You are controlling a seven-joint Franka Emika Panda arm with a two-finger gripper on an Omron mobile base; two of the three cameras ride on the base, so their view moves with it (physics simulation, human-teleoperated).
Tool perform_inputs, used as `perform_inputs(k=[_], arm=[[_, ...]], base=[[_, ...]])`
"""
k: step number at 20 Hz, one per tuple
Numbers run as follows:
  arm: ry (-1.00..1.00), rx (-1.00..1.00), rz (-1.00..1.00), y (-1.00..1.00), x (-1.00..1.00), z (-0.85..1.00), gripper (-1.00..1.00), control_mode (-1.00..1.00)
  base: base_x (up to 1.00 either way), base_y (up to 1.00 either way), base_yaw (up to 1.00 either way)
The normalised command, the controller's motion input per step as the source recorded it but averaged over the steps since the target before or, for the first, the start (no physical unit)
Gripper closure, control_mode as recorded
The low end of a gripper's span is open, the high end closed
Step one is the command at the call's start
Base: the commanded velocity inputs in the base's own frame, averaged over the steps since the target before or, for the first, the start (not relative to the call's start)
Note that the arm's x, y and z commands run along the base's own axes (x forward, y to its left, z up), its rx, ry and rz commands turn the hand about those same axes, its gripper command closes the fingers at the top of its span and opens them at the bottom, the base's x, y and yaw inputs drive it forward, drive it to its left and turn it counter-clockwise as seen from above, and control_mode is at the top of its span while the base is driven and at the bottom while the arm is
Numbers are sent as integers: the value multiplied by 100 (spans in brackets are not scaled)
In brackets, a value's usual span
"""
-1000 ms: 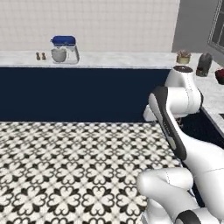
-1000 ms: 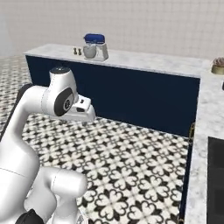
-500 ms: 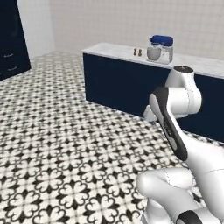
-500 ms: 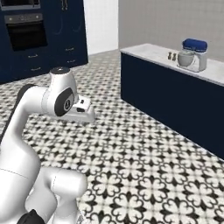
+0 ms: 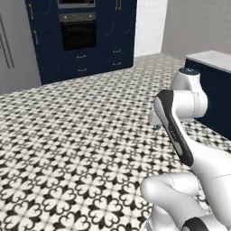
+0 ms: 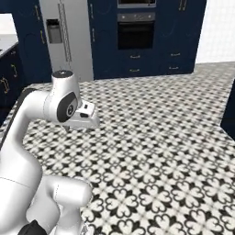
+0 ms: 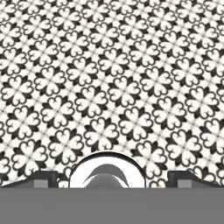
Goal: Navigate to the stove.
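My base has swung round: the counter with the blue-topped mixer has left the frame, and I now face the wall oven (image 6: 136, 36) and fridge (image 6: 65, 39) across patterned floor (image 5: 81, 135). Stove not sighted; turn incomplete. My gripper (image 7: 112, 177) carries nothing; fingers wide apart.

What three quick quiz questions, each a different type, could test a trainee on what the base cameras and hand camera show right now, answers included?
1. True or false: the built-in wall oven sits in dark navy cabinetry.
2. What stands left of that oven in the right base view? A) refrigerator B) sink C) window
3. Fill in: the hand view looks down at black-and-white patterned ____.

Key: 1 true. 2 A, the grey refrigerator. 3 floor tiles; the end effector hangs above them.
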Motion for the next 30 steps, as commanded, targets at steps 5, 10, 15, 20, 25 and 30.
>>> perform_inputs(k=[5,10,15,20,25,30], arm=[[0,0,0,0,0,0,-100,100],[0,0,0,0,0,0,-100,100],[0,0,0,0,0,0,-100,100],[0,0,0,0,0,0,-100,100],[0,0,0,0,0,0,-100,100],[0,0,0,0,0,0,-100,100]], base=[[91,3,75],[100,-2,63],[100,-27,48],[100,-46,40],[100,-54,39],[100,-57,38]])
